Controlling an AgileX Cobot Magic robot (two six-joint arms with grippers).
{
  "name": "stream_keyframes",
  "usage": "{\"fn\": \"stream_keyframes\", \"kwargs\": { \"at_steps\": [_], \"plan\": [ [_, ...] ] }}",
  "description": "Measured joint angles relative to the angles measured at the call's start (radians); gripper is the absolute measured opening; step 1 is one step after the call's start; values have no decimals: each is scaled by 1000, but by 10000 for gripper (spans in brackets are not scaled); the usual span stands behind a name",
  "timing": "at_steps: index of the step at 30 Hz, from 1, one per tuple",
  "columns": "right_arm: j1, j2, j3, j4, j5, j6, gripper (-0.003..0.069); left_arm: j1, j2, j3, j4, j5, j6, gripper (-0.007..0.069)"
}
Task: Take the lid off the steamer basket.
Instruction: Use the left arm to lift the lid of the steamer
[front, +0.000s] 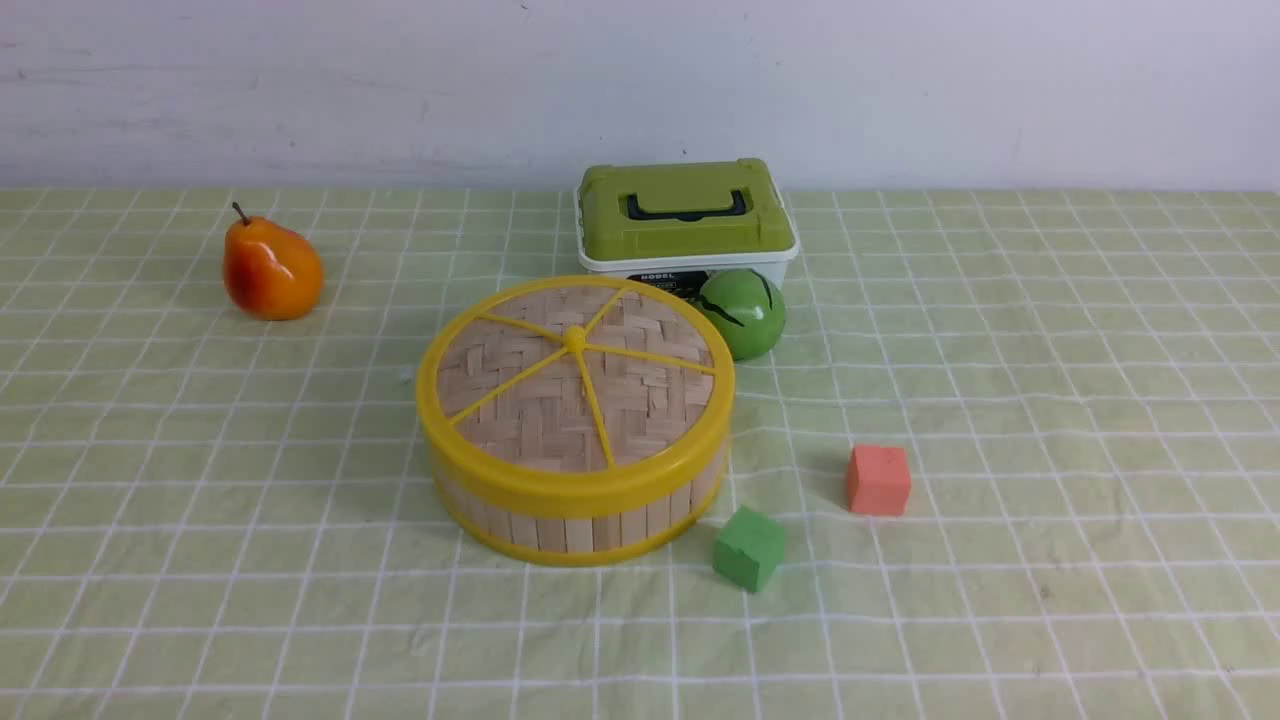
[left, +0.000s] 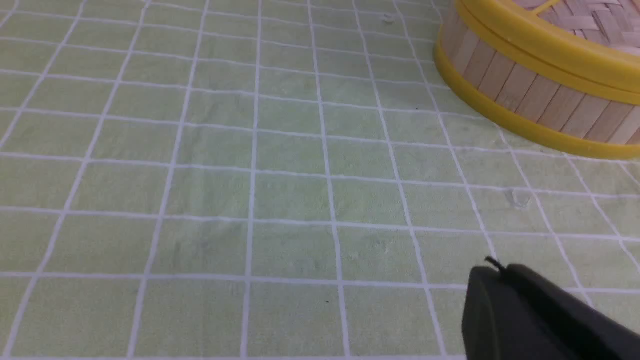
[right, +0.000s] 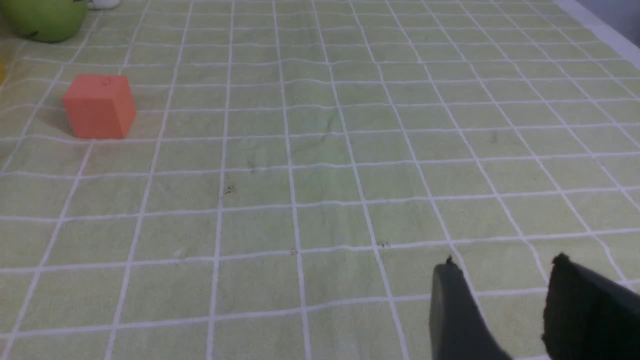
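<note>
Closed left gripper (left: 495, 267), right gripper (right: 505, 260) open — checked green cloth (front: 1050, 600) below, pale wall (front: 400, 90) behind.

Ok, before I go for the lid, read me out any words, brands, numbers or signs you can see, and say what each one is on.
"MODEL", probably: small pale capitals on the dark label on the front of the white box with the green top.
Second line beneath it, same label: too small and blurred to read.
No other text shows in any view.
</note>
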Motion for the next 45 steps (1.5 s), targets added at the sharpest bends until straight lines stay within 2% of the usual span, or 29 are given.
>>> {"fn": "stream_keyframes", "kwargs": {
  "at_steps": [45],
  "plan": [
    [0,0,0,0,0,0,241,1,0,0,0,-13,0,27]
  ]
}}
